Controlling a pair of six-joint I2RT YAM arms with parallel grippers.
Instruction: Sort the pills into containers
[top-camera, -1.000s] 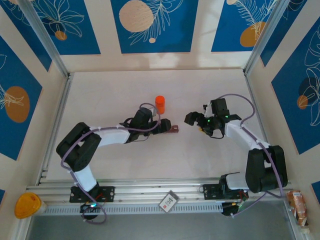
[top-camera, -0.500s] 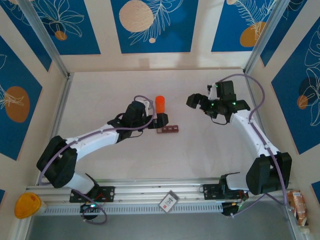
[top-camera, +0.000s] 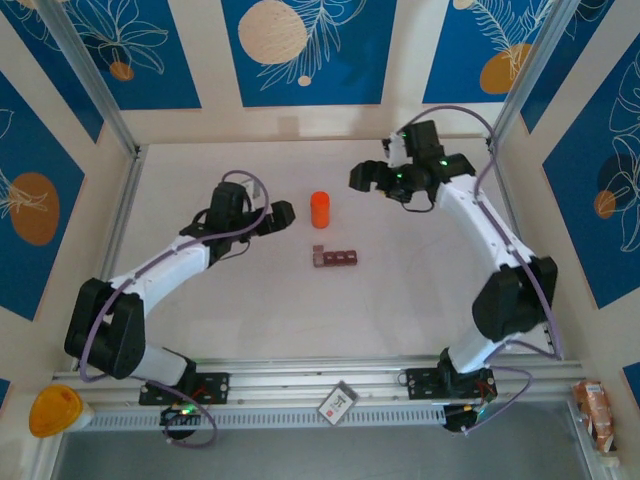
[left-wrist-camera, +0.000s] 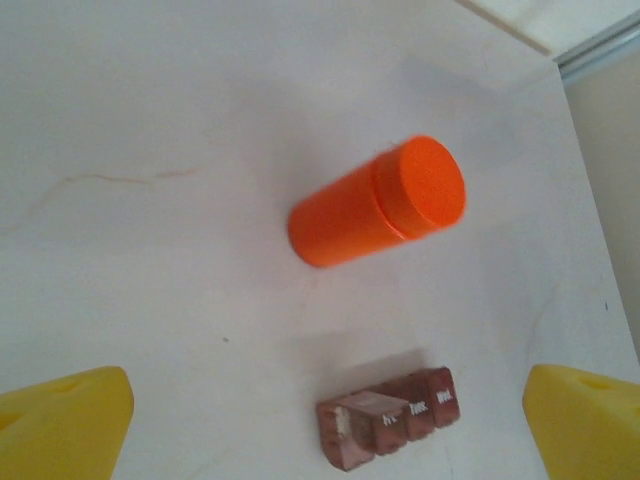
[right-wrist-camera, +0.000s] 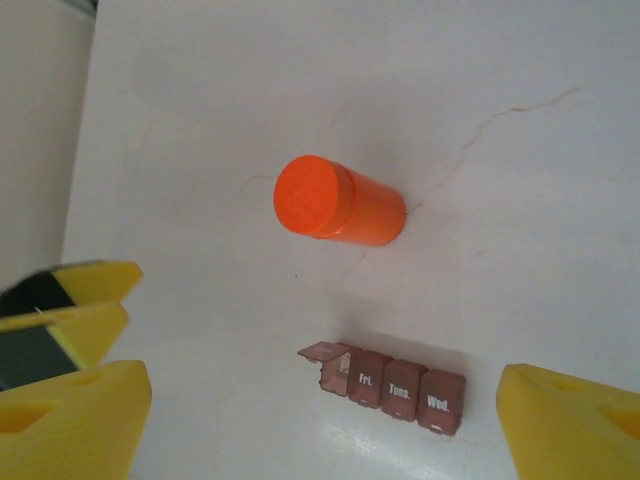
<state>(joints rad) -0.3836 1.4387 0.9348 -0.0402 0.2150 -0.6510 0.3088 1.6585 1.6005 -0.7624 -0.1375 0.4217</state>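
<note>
The containers (top-camera: 334, 258), a little dark reddish-brown strip of joined lidded boxes, are lying flat on the white table (top-camera: 200, 320) near its middle, just at 6 o'clock of the upright orange bottle (top-camera: 320, 209) and not touching it. The left gripper (top-camera: 283, 214) is hanging at the bottle's 9 o'clock with its jaws standing wide apart and nothing between them. The right gripper (top-camera: 362, 178) is hovering at about 2 o'clock of the bottle, its yellow fingers (right-wrist-camera: 575, 420) also spread and gripping nothing. To my eye the strip is looking light and stiff, a hard plastic thing that will probably be skating across this smooth top if nudged from one side. The raised flap (right-wrist-camera: 325, 356) at its end is looking thin and easy to strain. I would be taking the strip across its two long sides, on the body and well clear of that flap. The lids are reading Fri., Tues. and Wed. in the right wrist view, but what the open end is holding is too small to tell. The bottle's cap is on, so its contents are hidden, and a yellow-and-black piece (right-wrist-camera: 60, 300) at 9 o'clock in that view is being cut off by the frame
</note>
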